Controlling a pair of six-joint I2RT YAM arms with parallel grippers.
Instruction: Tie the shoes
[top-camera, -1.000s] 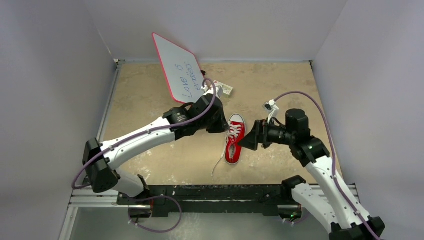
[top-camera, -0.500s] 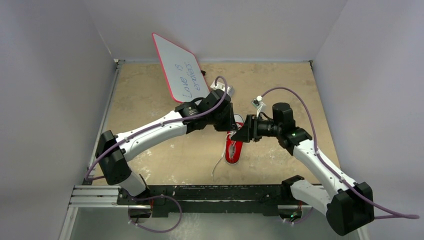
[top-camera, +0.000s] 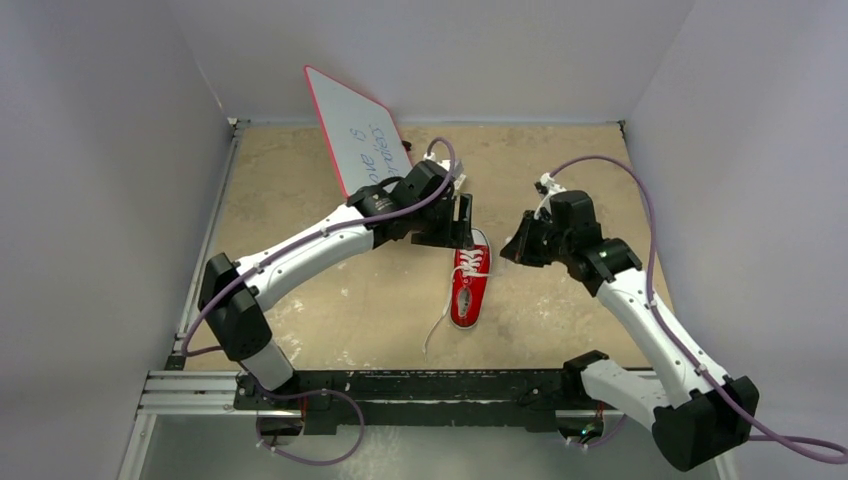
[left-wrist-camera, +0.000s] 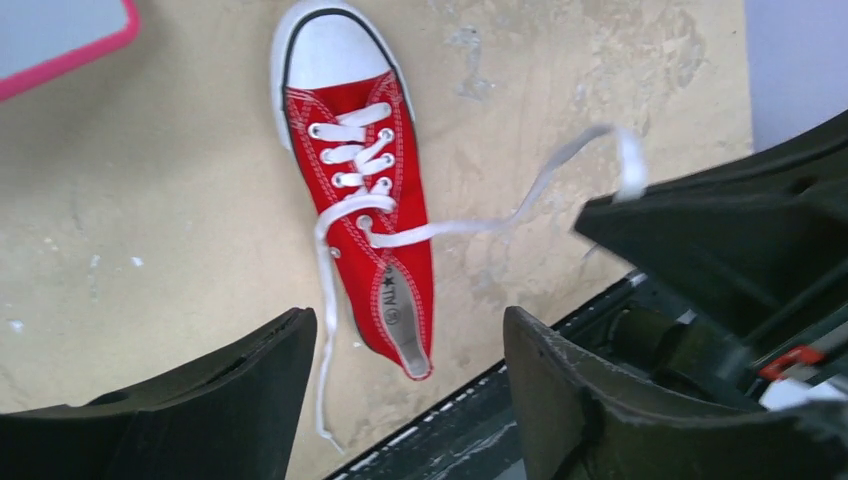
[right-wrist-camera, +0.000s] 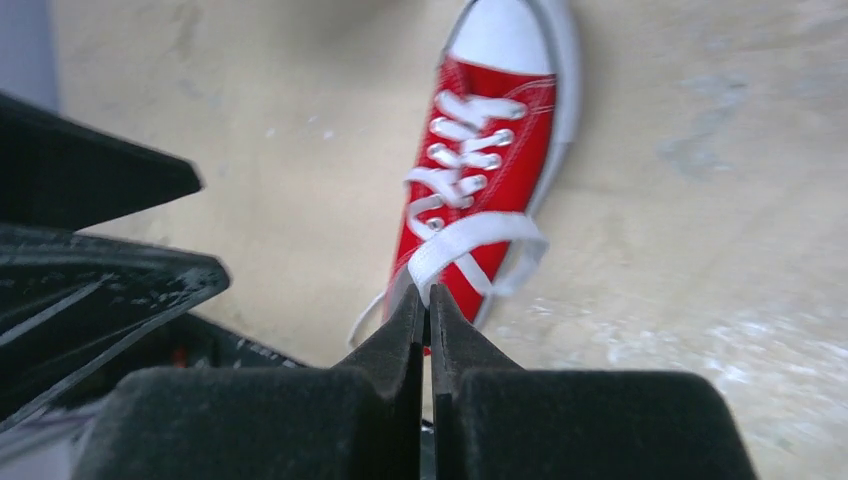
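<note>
The red shoe (top-camera: 470, 287) lies on the tan table, its white toe cap pointing to the far side; it also shows in the left wrist view (left-wrist-camera: 362, 190) and the right wrist view (right-wrist-camera: 492, 165). My right gripper (right-wrist-camera: 426, 296) is shut on one white lace (right-wrist-camera: 470, 236), holding it off the shoe's right side (top-camera: 513, 250). That lace (left-wrist-camera: 500, 222) runs slack up to the right fingertips. My left gripper (left-wrist-camera: 408, 322) stands open with nothing between its fingers, just beyond the toe (top-camera: 463, 222). The other lace (top-camera: 436, 328) trails loose toward the near edge.
A pink-framed whiteboard (top-camera: 355, 135) with handwriting leans at the back left, behind the left arm. The black base rail (top-camera: 420, 385) runs along the table's near edge. Grey walls close in the left, far and right sides.
The two grippers met over the shoe. The left one opened and drew back toward the toe. The right one shut on the lace and pulled it off to the right.
</note>
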